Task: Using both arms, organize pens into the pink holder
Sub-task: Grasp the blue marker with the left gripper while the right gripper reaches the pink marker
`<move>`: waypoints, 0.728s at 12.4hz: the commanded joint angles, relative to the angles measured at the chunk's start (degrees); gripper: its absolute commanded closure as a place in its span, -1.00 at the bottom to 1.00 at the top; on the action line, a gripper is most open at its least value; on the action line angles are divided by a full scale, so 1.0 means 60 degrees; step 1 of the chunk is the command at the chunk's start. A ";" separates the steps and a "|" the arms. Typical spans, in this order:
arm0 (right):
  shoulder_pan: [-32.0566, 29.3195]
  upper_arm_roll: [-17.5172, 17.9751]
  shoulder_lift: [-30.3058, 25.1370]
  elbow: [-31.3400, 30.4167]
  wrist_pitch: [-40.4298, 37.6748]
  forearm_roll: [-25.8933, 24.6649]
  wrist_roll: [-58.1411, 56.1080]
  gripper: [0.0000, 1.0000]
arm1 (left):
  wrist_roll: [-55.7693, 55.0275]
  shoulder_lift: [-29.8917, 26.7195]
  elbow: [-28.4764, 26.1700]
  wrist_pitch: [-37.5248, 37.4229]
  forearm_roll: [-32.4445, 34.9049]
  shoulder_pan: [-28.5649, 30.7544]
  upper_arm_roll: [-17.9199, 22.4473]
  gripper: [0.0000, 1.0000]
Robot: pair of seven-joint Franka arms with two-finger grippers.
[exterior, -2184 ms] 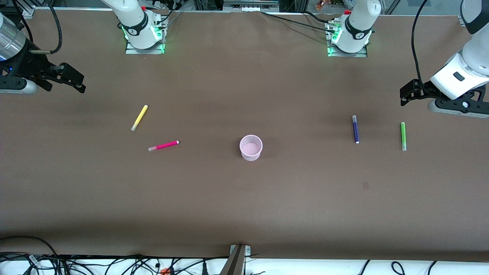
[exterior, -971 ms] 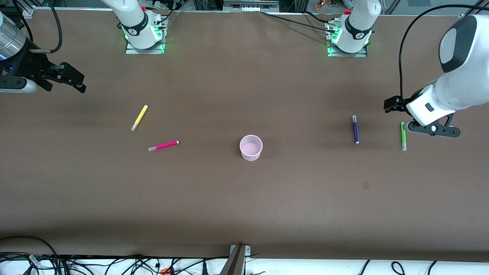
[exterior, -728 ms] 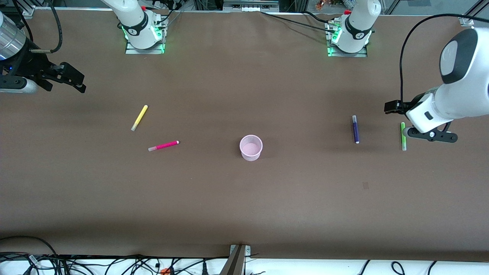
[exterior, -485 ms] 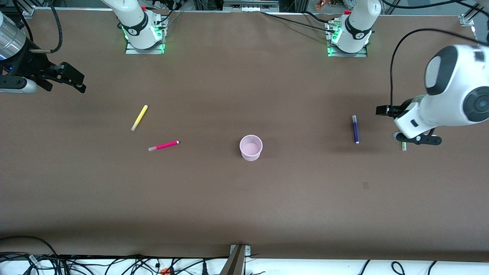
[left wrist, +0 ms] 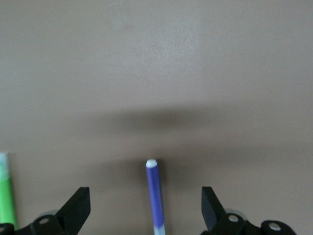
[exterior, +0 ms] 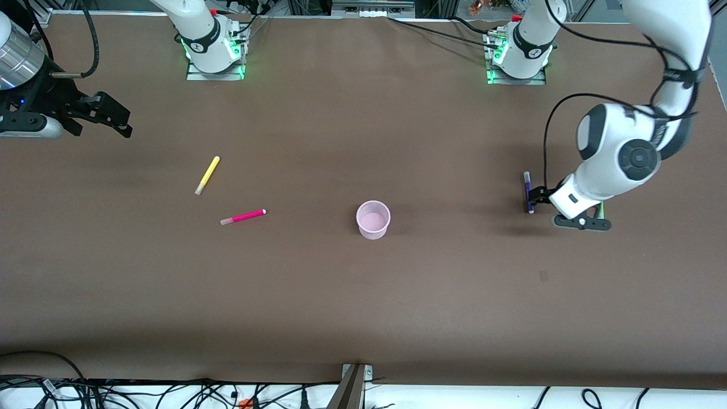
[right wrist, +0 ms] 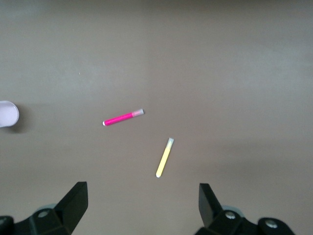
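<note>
The pink holder (exterior: 373, 220) stands upright mid-table. The yellow pen (exterior: 207, 175) and the magenta pen (exterior: 243, 217) lie toward the right arm's end. They also show in the right wrist view, yellow (right wrist: 164, 157) and magenta (right wrist: 122, 118). The dark purple pen (exterior: 527, 183) and the green pen (exterior: 600, 211) lie toward the left arm's end, the green one mostly hidden by the left hand. My left gripper (exterior: 534, 199) is open, low over the purple pen (left wrist: 154, 196), which lies between its fingers (left wrist: 78, 205). My right gripper (exterior: 116, 122) is open and empty, high over its own end of the table.
The brown table (exterior: 363, 295) carries only the pens and the holder. The arm bases (exterior: 213, 54) stand along its edge farthest from the front camera. Cables hang past the edge nearest to it. The green pen (left wrist: 6, 196) lies beside the left gripper.
The left arm has swung in from its end of the table and come down over the purple pen, covering most of the green pen. The right arm has barely moved.
</note>
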 commanded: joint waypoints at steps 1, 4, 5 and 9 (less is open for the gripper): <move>0.0034 -0.0001 0.0123 0.0180 0.0080 0.0137 0.0080 -1.00 | -0.0096 0.0411 -0.0529 0.1379 -0.0078 0.0059 -0.0024 -1.00; 0.0049 0.0000 0.0298 0.0151 -0.0083 0.0181 0.0285 -1.00 | -0.0489 0.0896 -0.1012 0.2569 -0.0078 0.0104 -0.0024 -1.00; 0.0194 0.0000 0.0748 0.0165 -0.0053 0.0109 0.0257 -1.00 | -0.0680 0.0955 -0.1042 0.2571 -0.0078 0.0104 -0.0024 -1.00; 0.1114 0.0000 0.1908 0.0122 -0.0053 -0.1163 0.0182 -1.00 | -0.0697 0.1058 -0.1160 0.2512 -0.0078 0.0133 -0.0024 -0.24</move>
